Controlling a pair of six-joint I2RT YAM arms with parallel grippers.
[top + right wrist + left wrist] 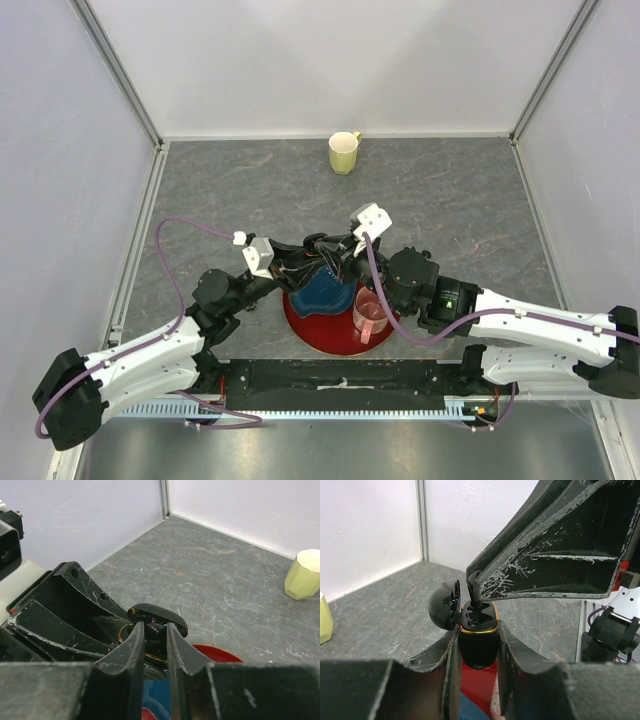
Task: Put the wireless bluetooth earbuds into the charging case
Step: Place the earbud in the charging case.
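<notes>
Top external view shows both arms reaching in from the near corners of the tabletop (450, 200) and meeting at its middle. The left arm (150, 360) is bent at the elbow and angled to the right. The right arm (540, 330) stretches low toward the left. Their wrists come together just above a red plate (310, 338), which carries a blue bowl (325, 290) and has a pink cup (370, 312) at its right side.

In the left wrist view, the left gripper (478, 630) is clenched on the charging case (479, 652). One finger presses each side of its black body, below the gold rim, and the case stands upright off the tabletop, over the red plate. Its lid (445, 602) is swung open to the left.

The right gripper (155, 629) comes down from above, tilted, with its fingertips pinched on a small black earbud (475, 600). The earbud's lower end is at the case's open mouth (how deep it sits I cannot tell).

A yellow mug (344, 152) stands well apart at the far edge.
</notes>
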